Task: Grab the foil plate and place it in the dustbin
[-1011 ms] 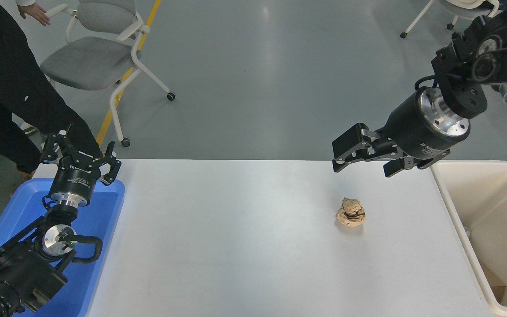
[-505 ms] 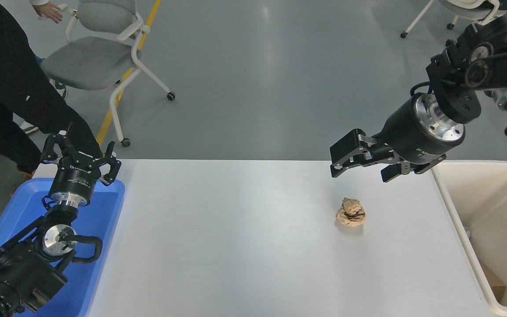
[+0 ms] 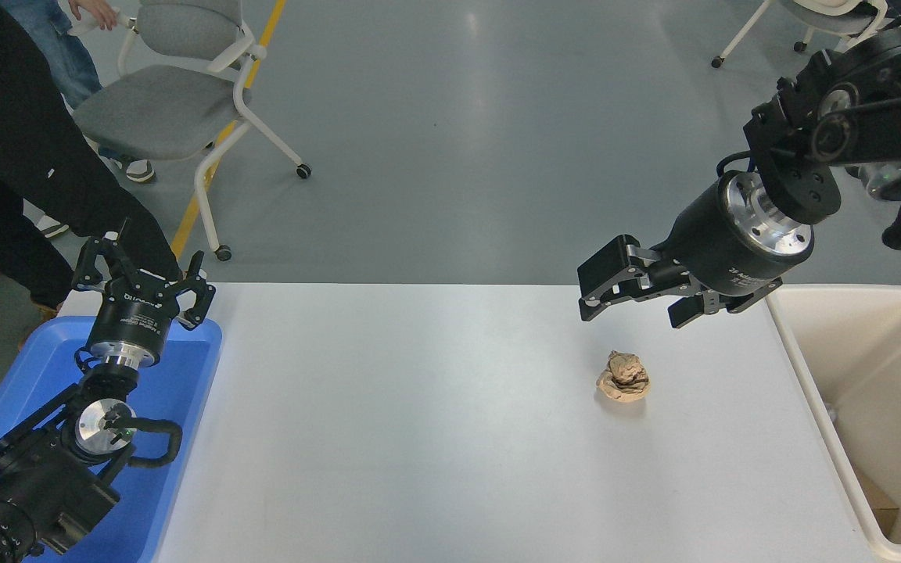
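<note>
The foil plate is not in view anywhere on the table. The cream dustbin (image 3: 791, 344) stands at the table's right end, and most of its inside is out of frame. My right gripper (image 3: 630, 311) is open and empty. It hangs above the table's far edge, just left of the dustbin and above and behind a small crumpled brown paper wad (image 3: 623, 377). My left gripper (image 3: 143, 270) is parked open at the lower left over the blue bin (image 3: 184, 375).
A brown scrap (image 3: 881, 508) lies in the bottom of the dustbin. A person in black (image 3: 20, 148) stands at the far left beside a grey chair (image 3: 161, 109). The white table (image 3: 419, 430) spans between the two bins.
My right gripper has moved slightly left and a little lower, staying open. A second person's legs have come into view at the top left. The left arm has not moved.
</note>
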You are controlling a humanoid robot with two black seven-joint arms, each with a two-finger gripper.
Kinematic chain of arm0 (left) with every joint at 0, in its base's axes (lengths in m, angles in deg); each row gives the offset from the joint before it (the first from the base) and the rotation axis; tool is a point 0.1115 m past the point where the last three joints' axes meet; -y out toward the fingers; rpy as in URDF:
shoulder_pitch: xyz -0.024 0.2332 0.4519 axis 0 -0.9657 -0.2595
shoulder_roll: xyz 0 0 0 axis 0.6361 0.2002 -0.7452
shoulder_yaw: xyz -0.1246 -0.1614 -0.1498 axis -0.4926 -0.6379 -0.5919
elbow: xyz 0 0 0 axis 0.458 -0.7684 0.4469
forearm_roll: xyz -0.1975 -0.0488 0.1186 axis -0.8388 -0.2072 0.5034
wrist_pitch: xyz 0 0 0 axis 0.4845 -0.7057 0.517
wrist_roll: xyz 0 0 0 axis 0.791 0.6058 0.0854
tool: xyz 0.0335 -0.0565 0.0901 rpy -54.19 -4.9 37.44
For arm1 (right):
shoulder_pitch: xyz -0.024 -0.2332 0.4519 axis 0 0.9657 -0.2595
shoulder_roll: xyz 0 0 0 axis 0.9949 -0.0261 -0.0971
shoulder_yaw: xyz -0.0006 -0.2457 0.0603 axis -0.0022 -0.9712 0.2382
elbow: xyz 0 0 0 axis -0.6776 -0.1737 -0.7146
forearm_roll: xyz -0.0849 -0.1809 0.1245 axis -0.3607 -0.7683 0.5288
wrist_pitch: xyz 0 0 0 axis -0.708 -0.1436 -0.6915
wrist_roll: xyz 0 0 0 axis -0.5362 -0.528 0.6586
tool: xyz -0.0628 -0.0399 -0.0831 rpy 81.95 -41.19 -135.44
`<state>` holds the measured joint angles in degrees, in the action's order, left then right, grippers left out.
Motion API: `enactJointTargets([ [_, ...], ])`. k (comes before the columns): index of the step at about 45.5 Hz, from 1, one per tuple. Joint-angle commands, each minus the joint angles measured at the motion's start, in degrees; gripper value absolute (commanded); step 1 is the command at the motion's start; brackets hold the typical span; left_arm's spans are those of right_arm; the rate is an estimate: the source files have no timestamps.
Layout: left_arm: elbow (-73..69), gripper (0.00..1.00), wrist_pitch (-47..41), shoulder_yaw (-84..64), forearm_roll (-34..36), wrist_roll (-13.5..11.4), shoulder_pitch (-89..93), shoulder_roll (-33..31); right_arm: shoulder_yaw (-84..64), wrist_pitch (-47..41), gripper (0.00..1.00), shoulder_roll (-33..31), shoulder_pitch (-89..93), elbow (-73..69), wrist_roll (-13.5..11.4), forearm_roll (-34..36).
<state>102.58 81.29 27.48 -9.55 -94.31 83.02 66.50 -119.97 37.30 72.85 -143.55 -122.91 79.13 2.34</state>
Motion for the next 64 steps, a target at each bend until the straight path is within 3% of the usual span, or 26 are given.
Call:
enactJointTargets([
  [1,-0.01,0.99,0.00,0.00,-0.01,0.00,0.00,0.00,0.05,0.00,1.00,0.07,0.05,0.02,0.00,0.01],
  [64,-0.01,0.99,0.00,0.00,-0.01,0.00,0.00,0.00,0.05,0.18,1.00,0.77,0.49,0.63,0.00,0.01],
])
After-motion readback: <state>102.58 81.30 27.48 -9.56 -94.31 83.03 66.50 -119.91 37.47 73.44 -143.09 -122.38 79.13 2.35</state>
